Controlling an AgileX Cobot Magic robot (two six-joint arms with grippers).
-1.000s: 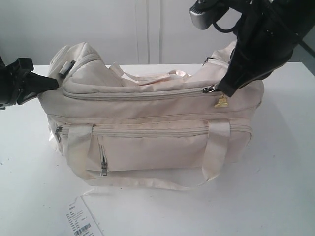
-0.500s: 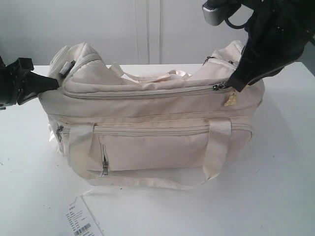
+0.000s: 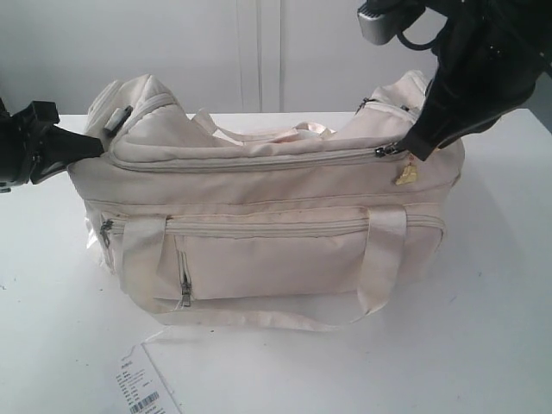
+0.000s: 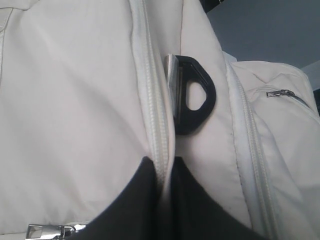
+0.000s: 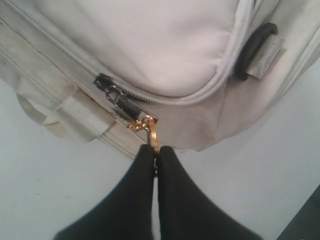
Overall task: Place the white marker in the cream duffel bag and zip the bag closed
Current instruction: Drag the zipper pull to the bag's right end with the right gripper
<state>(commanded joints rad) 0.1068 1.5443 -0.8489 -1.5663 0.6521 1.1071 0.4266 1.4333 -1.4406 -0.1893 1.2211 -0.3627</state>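
- Pinching the gold ring (image 5: 152, 131) of the top zipper, the right gripper (image 5: 156, 150) has its fingers pressed together on it. The slider (image 5: 116, 96) sits just beyond the fingertips.
- The left gripper (image 4: 165, 167) clamps narrow on the bag (image 3: 259, 250), with the zipper seam caught between its fingers.
- The zipper (image 3: 250, 161) looks meshed from one gripper across to the other, so closing seems nearly done.
- The marker shows in no view; it is probably inside the bag, away from both pairs of fingers.
- What is left is likely pulling the zipper further along, then releasing both grips.
- A barcoded tag (image 3: 142, 384) lies well apart from the fingers, its print too small to read. No brand shows.
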